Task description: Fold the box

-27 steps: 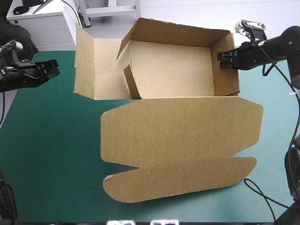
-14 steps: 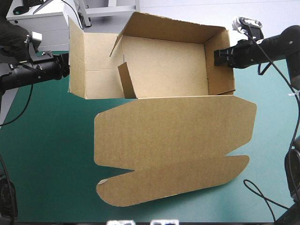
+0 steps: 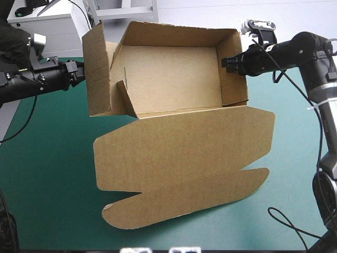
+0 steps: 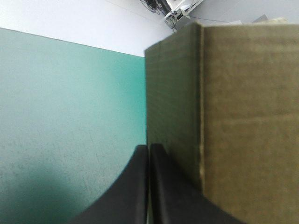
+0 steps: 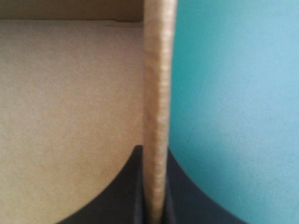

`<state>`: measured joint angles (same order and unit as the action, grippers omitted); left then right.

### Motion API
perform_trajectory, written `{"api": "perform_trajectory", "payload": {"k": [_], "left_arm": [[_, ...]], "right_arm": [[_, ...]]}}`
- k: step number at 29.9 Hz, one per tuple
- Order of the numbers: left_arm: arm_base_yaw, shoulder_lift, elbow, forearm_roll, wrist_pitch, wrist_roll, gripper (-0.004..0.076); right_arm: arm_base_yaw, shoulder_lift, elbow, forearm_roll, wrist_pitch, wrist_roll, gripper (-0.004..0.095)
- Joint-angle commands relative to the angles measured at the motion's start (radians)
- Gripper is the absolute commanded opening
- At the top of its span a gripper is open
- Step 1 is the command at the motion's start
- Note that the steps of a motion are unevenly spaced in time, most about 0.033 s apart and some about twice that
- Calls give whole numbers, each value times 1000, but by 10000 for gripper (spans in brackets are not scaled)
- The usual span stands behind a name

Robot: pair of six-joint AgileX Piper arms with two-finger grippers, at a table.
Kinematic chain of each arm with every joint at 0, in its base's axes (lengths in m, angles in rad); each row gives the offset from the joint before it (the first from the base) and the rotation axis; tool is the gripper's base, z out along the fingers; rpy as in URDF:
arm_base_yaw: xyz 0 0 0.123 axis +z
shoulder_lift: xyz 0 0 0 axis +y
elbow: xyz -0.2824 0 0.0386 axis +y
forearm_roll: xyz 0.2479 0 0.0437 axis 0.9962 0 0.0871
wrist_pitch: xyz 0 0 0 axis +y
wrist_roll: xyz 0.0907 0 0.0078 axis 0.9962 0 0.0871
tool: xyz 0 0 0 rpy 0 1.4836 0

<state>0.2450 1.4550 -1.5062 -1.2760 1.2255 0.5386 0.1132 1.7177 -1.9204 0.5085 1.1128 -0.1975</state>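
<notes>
Cover (image 3: pixel 47 174) of plain teal-green cloth lies over the whole table and shows bare to the left, right and front of the box. The box (image 3: pixel 174 79) is a cut sheet of brown corrugated board, partly set up. Its tray end lies toward the table's far edge and its lid end toward the near edge.

Two grippers reach in at the tray, one from each side. The left gripper (image 3: pixel 78 73) has its black fingers pressed together into one point, with nothing between them. In the left wrist view that point (image 4: pixel 148 145) sits right at the outer face of the box's left flap (image 4: pixel 173 102), with bare cover beside it. The right gripper (image 3: pixel 227 62) pinches the box's right wall (image 3: pixel 235 74). In the right wrist view the board's pale edge (image 5: pixel 156 93) runs straight between the two fingers, with the tray floor on one side of it and cover on the other.

The tray stands open, with its back wall (image 3: pixel 174 34) and right wall upright. The left flap (image 3: pixel 97 74) is raised and swung partly inward but is not yet tucked. Inside, near that flap, a small brown tab (image 3: pixel 126 97) stands tilted on the tray floor.

From the tray's front edge the broad lid panel (image 3: pixel 184 153) stretches flat toward the near edge. It ends in a long tuck flap (image 3: pixel 184 203) with rounded ends, and both are unfolded.
</notes>
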Motion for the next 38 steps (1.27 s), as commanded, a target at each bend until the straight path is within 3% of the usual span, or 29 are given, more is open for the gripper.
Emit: {"api": "perform_trajectory", "payload": {"k": [1, 13, 20, 31, 38], "left_arm": [[-6, -64, -25, -88, 62, 5, -8], [-6, -105, -25, -77, 62, -2, -8], [-44, -106, -25, 61, 62, -2, 0], [-87, -106, -25, 86, 62, -2, 284], [-87, -106, -25, 89, 62, -2, 375]], "right_arm": [[34, -54, -28, 37, -110, 26, -17], [130, -47, -28, -53, -210, 80, -17], [183, -33, -28, -58, -274, 96, -17], [234, -5, -28, -172, -285, 152, -17], [243, 2, -28, -241, -291, 184, -17]]}}
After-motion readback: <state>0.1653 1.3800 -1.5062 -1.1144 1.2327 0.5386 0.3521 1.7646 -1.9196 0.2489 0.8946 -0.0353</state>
